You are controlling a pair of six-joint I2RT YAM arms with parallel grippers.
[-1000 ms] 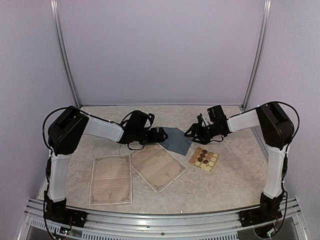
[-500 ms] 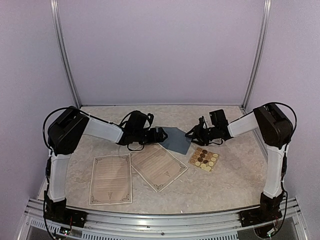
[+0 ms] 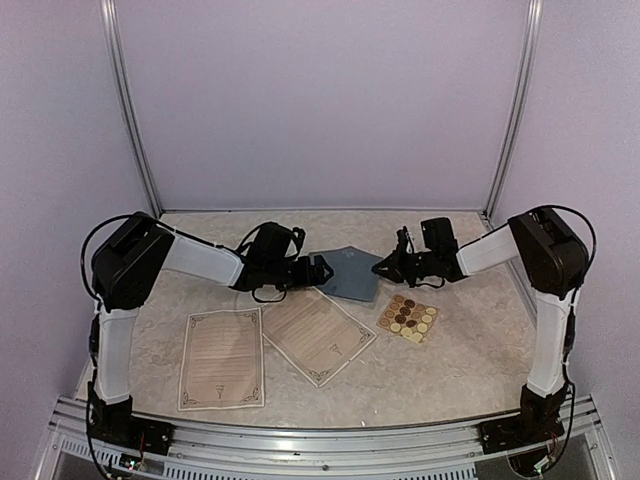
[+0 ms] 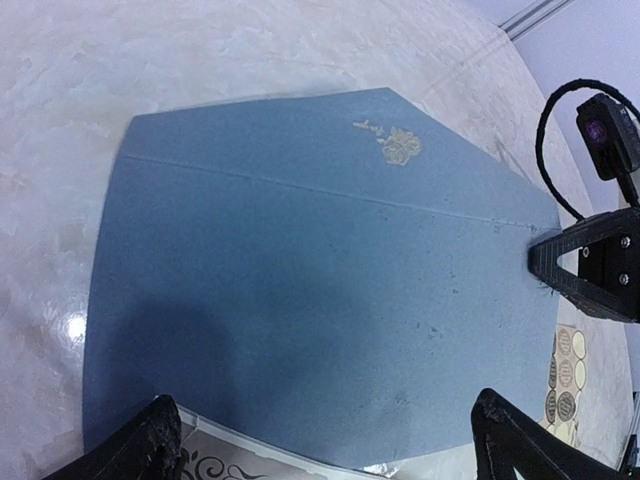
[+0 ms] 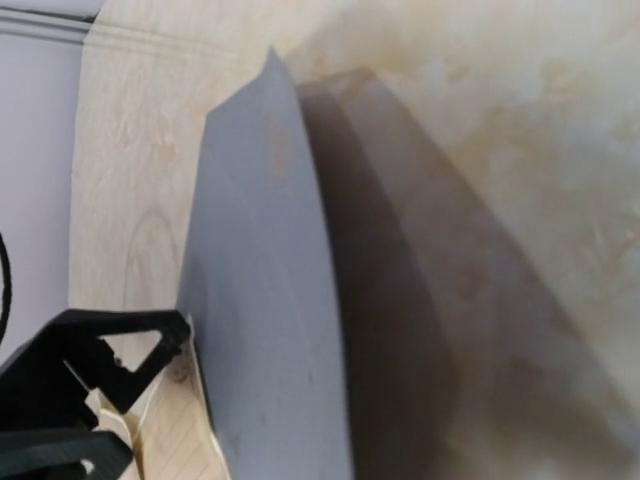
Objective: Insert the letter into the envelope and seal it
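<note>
The slate-blue envelope (image 3: 348, 272) lies mid-table, its triangular flap with a gold rose (image 4: 397, 145) folded open toward the back. In the left wrist view the envelope (image 4: 320, 270) fills the picture. My left gripper (image 4: 325, 450) is open, its fingertips (image 4: 150, 440) straddling the envelope's near edge above a corner of a letter (image 4: 230, 465). My right gripper (image 3: 380, 268) is shut on the envelope's right edge (image 4: 540, 262). The right wrist view shows that edge (image 5: 265, 330) lifted off the table, with a shadow under it. Two cream letters (image 3: 317, 333) (image 3: 222, 357) lie nearer the front.
A small square sheet of round stickers (image 3: 408, 317) lies right of the letters, below the right gripper. Metal frame posts (image 3: 128, 110) (image 3: 515, 110) stand at the back corners. The left gripper's finger (image 5: 90, 370) shows at the lower left of the right wrist view.
The right gripper has shut on the envelope's right edge. That side now rides up. The left arm has barely moved.
</note>
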